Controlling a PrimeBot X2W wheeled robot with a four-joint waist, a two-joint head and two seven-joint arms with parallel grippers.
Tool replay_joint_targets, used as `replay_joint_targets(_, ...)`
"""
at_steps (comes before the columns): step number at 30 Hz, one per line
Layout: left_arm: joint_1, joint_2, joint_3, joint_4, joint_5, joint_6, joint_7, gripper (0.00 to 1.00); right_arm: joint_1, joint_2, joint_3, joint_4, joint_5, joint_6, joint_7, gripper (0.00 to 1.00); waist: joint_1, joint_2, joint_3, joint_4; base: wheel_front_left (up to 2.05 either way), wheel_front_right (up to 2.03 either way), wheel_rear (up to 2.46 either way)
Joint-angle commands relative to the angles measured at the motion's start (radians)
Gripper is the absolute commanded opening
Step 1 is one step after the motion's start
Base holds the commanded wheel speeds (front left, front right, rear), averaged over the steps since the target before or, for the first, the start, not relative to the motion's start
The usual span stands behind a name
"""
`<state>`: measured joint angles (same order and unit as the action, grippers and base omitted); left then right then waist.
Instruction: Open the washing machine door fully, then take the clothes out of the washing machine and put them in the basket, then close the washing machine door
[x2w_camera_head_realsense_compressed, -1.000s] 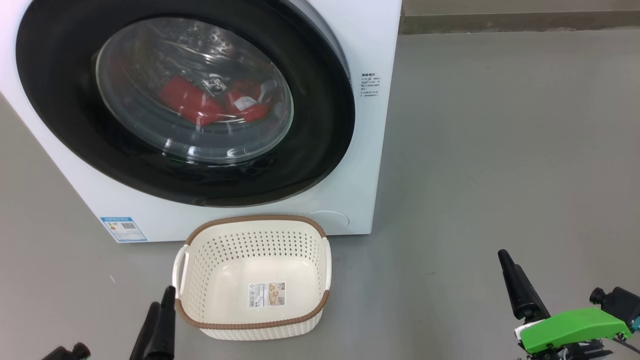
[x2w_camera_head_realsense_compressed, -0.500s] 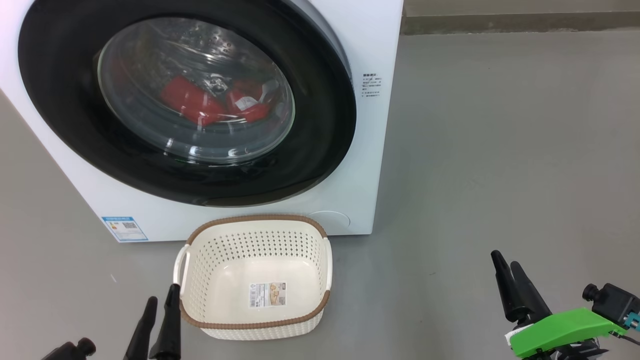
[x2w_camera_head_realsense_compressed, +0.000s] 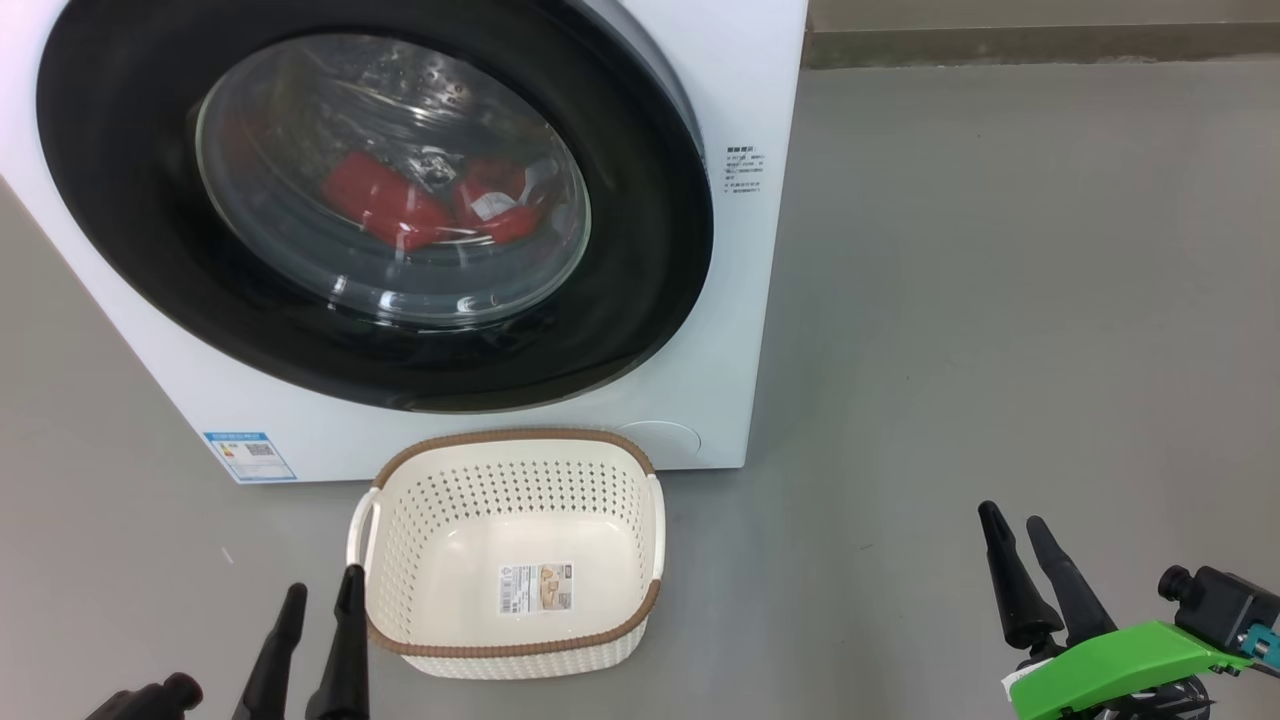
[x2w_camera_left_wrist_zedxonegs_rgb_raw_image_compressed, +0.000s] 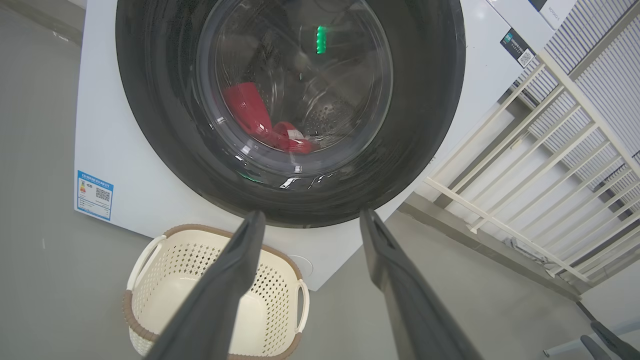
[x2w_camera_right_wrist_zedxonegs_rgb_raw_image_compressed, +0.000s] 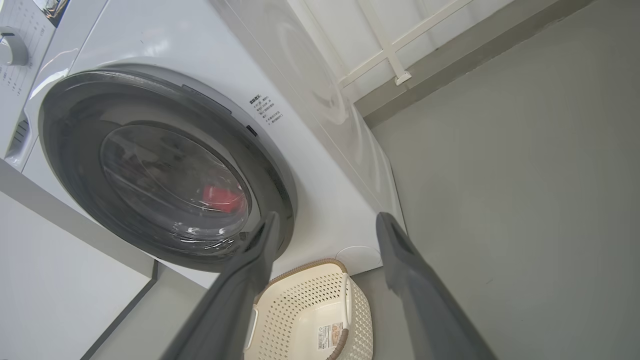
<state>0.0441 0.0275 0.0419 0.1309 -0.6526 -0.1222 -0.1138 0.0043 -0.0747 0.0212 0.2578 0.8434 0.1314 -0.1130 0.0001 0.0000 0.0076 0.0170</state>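
**Washing machine door** (x2w_camera_head_realsense_compressed: 380, 210): shut against the washing machine (x2w_camera_head_realsense_compressed: 740, 300), unchanged over the last second.
**Clothes** (x2w_camera_head_realsense_compressed: 420, 205): red, low in the drum behind the glass.
**Basket** (x2w_camera_head_realsense_compressed: 510, 440): empty, just before the machine.
**Left gripper** (x2w_camera_head_realsense_compressed: 323, 582), beside the basket, and **right gripper** (x2w_camera_head_realsense_compressed: 1012, 516), well apart: jaws spread, empty. Both have turned slightly, so the opening step is likely not begun.
**Floor** (x2w_camera_head_realsense_compressed: 1000, 300): smooth grey.
**Railing** (x2w_camera_left_wrist_zedxonegs_rgb_raw_image_compressed: 525, 165): white, beyond the machine.

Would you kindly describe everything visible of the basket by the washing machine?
The basket is small, cream-white perforated plastic, a rounded rectangle with a brown woven rim and two side handles. It stands upright and empty on the grey floor, close before the washing machine, with a paper label on its bottom.
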Motion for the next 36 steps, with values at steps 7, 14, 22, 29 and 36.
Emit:
replay_joint_targets(7, -0.001, 0.017, 0.02, -0.047, 0.112, 0.005, -0.032, 1.0, -0.003, -0.025, 0.016, -0.042, -0.092, -0.001, -0.034, 1.0, 0.0, 0.0, 0.003, 0.001, 0.0, 0.0, 0.0)
replay_joint_targets(14, 0.007, 0.018, 0.019, -0.054, 0.193, 0.005, -0.053, 1.0, 0.008, -0.024, 0.014, -0.052, -0.161, -0.001, -0.054, 1.0, 0.0, 0.0, 0.004, -0.001, 0.0, 0.0, 0.0)
replay_joint_targets(22, 0.011, 0.019, 0.019, -0.062, 0.272, 0.004, -0.074, 1.0, 0.016, -0.022, -0.001, -0.066, -0.229, -0.001, -0.075, 1.0, 0.0, 0.0, 0.01, -0.001, 0.0, 0.0, 0.0)
replay_joint_targets(29, 0.016, 0.02, 0.02, -0.07, 0.366, 0.002, -0.097, 1.0, 0.028, -0.024, -0.006, -0.08, -0.312, -0.001, -0.099, 1.0, 0.0, 0.0, 0.017, 0.0, 0.0, 0.0, 0.0)
replay_joint_targets(36, 0.021, 0.021, 0.021, -0.074, 0.452, 0.0, -0.118, 1.0, 0.034, -0.023, -0.013, -0.091, -0.378, -0.001, -0.119, 1.0, 0.0, 0.0, 0.021, 0.001, 0.0, 0.0, 0.0)
